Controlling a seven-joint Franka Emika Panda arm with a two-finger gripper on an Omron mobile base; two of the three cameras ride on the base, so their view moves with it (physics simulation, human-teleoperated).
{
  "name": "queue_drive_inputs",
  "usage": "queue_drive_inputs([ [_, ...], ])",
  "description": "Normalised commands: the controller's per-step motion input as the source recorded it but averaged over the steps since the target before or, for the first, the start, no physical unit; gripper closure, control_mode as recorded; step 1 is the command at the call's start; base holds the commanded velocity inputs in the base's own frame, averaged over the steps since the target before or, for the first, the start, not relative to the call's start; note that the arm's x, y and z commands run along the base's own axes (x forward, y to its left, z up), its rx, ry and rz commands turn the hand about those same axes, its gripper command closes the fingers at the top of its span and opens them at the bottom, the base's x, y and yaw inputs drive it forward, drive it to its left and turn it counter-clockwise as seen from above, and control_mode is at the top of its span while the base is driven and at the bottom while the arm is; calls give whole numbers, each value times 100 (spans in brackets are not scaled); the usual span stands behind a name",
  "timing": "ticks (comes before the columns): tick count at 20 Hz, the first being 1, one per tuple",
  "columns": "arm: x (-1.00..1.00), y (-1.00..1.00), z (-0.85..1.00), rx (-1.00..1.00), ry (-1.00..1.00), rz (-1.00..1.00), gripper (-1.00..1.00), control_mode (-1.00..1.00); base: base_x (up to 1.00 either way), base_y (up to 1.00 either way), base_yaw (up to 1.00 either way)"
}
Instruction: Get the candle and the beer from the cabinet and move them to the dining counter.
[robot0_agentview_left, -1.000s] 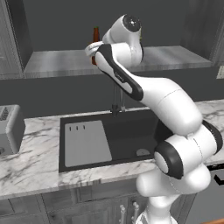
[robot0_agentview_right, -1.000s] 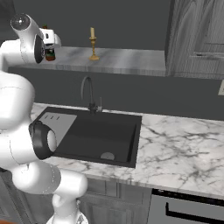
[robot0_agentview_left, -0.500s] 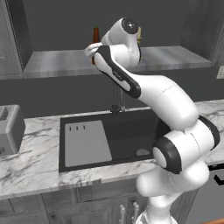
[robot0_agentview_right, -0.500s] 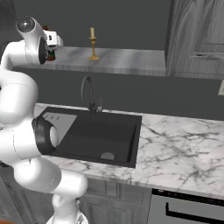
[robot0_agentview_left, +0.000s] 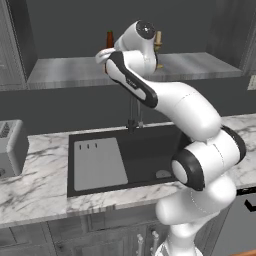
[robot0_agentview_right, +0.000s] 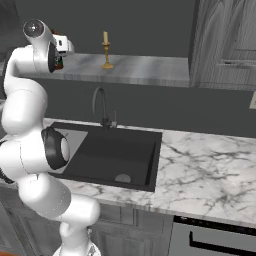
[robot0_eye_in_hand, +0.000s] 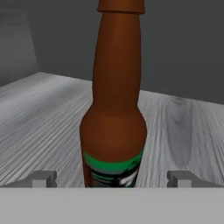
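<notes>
Two dark finger tips (robot0_eye_in_hand: 43, 178) seen low in the hand view, set wide apart at about 8 and 4 o'clock, nothing clamped between them. Pincer (robot0_eye_in_hand: 113, 180) therefore wide and empty, levelled at the beer (robot0_eye_in_hand: 114, 100). Beer found dead ahead at 12 o'clock from the pincer, standing upright on the grey shelf floor of the cabinet (robot0_eye_in_hand: 39, 118), long axis vertical and crossing the line between the tips at a right angle. Label band sat just above the tips' level, body centred in the gap, glass apart from either tip so far as could be told. Judged ready for a short straight advance and a squeeze on the lower body; no sideways correction judged necessary. Judged risk: a nudge to the base before closing, tipping a tall narrow bottle.

From the left base view, only the beer's neck (robot0_agentview_left: 110, 39) visible past the hand, at the arm's 11 o'clock. Sink bench (robot0_agentview_left: 35, 185) lay below, black basin and faucet beneath the shelf.

Farther along the shelf, the candle (robot0_agentview_right: 106, 51) stood upright in its brass stick, well apart from the beer, toward 3 o'clock from the hand in the right base view. Candle untouched, left for a later trip. Neither item yet lifted off the shelf; task judged in its opening grasp.
</notes>
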Motion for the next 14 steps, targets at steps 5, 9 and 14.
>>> queue_drive_inputs([
  [5, 16, 4, 0, 2, 0, 0, -100, -100, 0, 0, 0],
  [9, 14, 6, 0, 3, 0, 0, -100, -100, 0, 0, 0],
  [14, 11, 11, -1, 4, 0, 0, -100, -100, 0, 0, 0],
])
